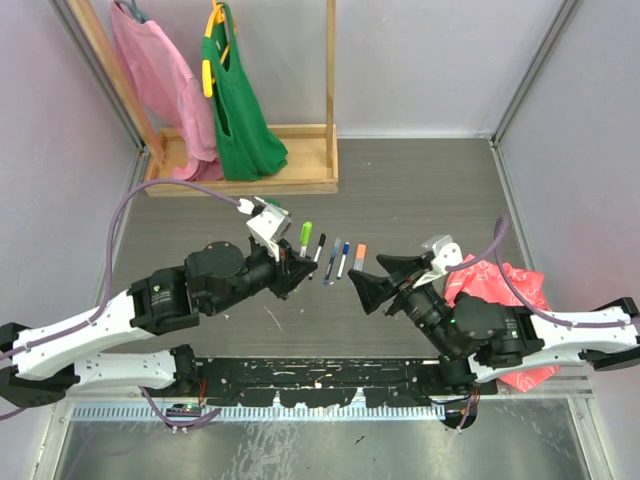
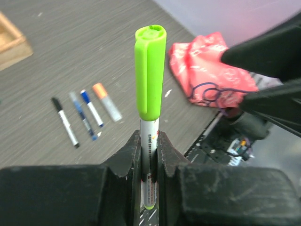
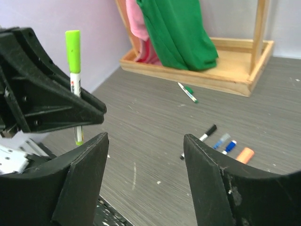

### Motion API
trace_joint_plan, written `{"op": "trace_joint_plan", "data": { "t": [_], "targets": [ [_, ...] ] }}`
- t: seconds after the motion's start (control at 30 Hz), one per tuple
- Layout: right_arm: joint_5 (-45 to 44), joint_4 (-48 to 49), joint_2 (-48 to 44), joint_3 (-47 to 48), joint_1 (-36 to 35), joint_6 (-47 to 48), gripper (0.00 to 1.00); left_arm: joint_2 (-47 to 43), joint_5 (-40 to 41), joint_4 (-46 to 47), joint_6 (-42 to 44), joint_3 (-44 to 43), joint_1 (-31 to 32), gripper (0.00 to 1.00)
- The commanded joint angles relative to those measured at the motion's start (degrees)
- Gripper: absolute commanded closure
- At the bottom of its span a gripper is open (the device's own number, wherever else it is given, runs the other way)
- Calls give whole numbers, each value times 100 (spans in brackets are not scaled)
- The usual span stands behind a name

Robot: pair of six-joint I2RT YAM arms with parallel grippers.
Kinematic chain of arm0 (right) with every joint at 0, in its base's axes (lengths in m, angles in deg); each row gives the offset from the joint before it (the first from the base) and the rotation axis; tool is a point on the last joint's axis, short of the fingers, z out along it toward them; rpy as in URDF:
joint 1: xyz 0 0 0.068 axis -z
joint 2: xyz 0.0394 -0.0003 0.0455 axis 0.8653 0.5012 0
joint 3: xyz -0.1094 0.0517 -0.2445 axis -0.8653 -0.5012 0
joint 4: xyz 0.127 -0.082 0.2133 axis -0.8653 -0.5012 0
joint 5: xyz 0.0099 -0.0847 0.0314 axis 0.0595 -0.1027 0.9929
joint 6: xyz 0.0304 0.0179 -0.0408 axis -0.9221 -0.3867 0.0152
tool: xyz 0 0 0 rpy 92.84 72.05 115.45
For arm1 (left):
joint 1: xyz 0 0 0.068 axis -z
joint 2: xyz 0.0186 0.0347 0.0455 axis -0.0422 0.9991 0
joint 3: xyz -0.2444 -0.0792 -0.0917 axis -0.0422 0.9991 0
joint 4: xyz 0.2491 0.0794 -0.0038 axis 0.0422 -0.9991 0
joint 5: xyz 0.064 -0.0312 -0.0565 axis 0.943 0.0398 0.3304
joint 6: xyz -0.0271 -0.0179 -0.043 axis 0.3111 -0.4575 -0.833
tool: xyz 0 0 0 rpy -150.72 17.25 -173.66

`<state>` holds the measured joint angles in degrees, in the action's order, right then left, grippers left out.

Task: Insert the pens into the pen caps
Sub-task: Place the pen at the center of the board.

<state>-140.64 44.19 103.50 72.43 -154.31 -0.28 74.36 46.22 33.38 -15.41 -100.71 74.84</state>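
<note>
Left wrist view: gripping upright light-green pen (image 2: pixel 149 165) with left gripper (image 2: pixel 149 140), matching cap (image 2: pixel 150 70) on its top; holding right gripper (image 3: pixel 145 139) open, empty, nearby

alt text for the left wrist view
The left hand grips a white pen with a light green cap upright. Behind it four more pens lie in a row on the grey table, a pink bag to their right.

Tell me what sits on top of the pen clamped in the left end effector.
A light green cap is pushed over the upper end of the pen, which the left end effector holds upright. The tip under the cap is covered and cannot be seen.
</note>
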Motion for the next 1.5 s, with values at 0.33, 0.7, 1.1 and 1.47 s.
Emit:
{"op": "trace_joint_plan", "data": {
  "t": [0.33, 0.7, 1.1, 1.47],
  "targets": [
    [2514, -1161, 1048, 38, 2945, -986, 20, -56, -460, -568, -680, 796, -1397, 100],
    [4953, -1114, 1064, -1010, 5284, -1749, 6, 1000, -1666, 146, -360, 1160, -2661, 100],
    [5233, -1531, -24, -1886, 5674, -2377, 1, 3642, -1799, -115, 115, -245, -3108, 98],
    [5230, -2218, -783, -2080, 5669, -2669, 1, 5078, -1483, -314, 336, -1042, -3139, 100]
  ]
}}
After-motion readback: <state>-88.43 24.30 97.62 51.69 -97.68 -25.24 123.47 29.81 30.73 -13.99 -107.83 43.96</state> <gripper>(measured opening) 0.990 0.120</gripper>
